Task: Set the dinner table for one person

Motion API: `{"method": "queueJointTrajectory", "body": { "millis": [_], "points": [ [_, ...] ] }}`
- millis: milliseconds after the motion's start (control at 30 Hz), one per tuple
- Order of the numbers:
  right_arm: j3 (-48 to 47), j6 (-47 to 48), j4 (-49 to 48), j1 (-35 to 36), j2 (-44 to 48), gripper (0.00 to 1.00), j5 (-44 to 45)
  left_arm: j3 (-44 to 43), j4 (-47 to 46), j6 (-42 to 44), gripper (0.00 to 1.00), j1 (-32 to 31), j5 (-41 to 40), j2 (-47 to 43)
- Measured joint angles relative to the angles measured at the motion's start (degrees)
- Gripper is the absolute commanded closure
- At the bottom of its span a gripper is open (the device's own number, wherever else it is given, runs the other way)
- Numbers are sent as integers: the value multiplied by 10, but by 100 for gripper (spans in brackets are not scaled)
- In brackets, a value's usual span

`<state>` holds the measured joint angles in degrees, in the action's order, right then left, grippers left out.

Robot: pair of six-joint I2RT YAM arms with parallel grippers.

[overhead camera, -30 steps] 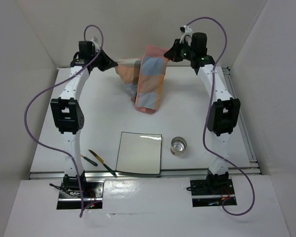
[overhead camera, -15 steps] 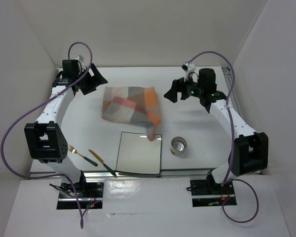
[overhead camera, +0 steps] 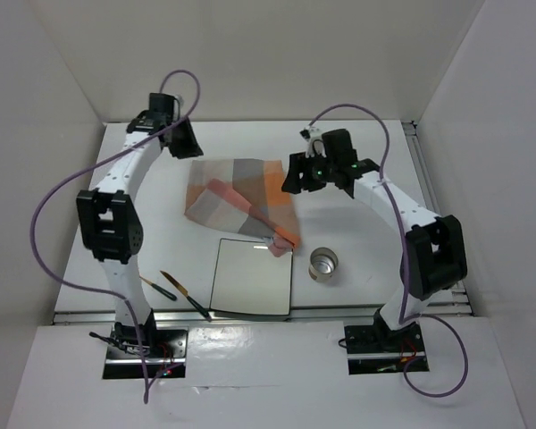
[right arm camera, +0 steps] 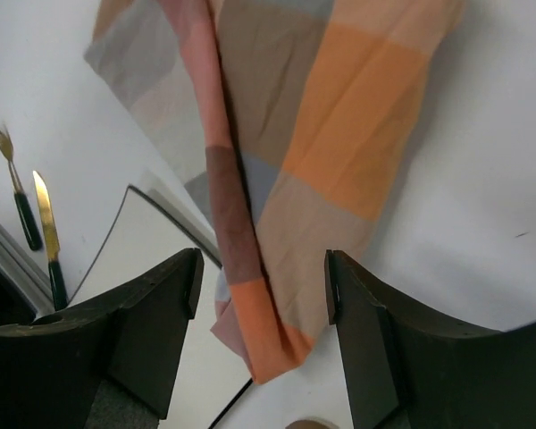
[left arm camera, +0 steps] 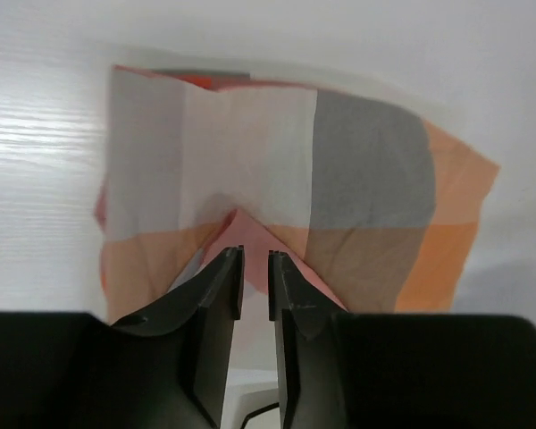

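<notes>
While both arms are reaching over the white surface (overhead camera: 165, 232) that is carrying everything, a checked cloth (overhead camera: 241, 192) is lying rumpled between them, stretching from far left to near right, its near corner draping onto the square plate (overhead camera: 250, 281). The left tool (left arm camera: 255, 255) is hovering at its far-left corner, barely parted, gripping nothing. The right tool (right arm camera: 263, 259) is gaping empty over its right edge.

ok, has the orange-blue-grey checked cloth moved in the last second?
Yes. The cloth came down toward the square white plate, one corner now overlapping its far edge.
</notes>
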<state>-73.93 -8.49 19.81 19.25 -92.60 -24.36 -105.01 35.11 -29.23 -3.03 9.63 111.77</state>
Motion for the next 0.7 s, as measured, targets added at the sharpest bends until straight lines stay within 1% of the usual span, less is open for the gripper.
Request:
{"method": "queueJointTrajectory", "body": {
  "millis": [33,100,133,200,233,300,333,433,467,533,600,633,667,700],
  "points": [
    [-2,-1,8,12,-10,30,5,-18,17,7,63,-16,-7,27],
    [-1,-9,35,30,-24,25,17,-56,49,12,50,-47,-24,85],
    [3,-14,44,32,-26,25,23,-71,65,10,44,-60,-33,111],
    [10,-20,60,29,-26,22,38,-78,83,8,37,-80,-43,146],
    [12,-23,62,27,-26,22,44,-78,93,6,37,-87,-49,157],
    [14,-26,68,24,-26,22,54,-80,110,3,41,-95,-61,173],
    [15,-26,70,23,-26,20,58,-89,121,3,41,-97,-68,179],
    [17,-29,74,23,-25,20,66,-143,140,2,41,-96,-90,205],
    [19,-29,75,23,-25,20,67,-161,144,2,40,-96,-97,210],
    [25,-30,77,23,-25,19,72,-180,145,-2,30,-96,-112,215],
    [31,-31,79,23,-25,19,76,-183,146,-4,26,-97,-124,215],
    [33,-31,82,23,-25,19,78,-183,148,-7,26,-98,-129,215],
    [35,-31,82,23,-25,19,80,-181,148,-7,29,-99,-132,215],
    [37,-31,82,23,-25,19,81,-179,151,-7,31,-100,-134,216]
  ]
}}
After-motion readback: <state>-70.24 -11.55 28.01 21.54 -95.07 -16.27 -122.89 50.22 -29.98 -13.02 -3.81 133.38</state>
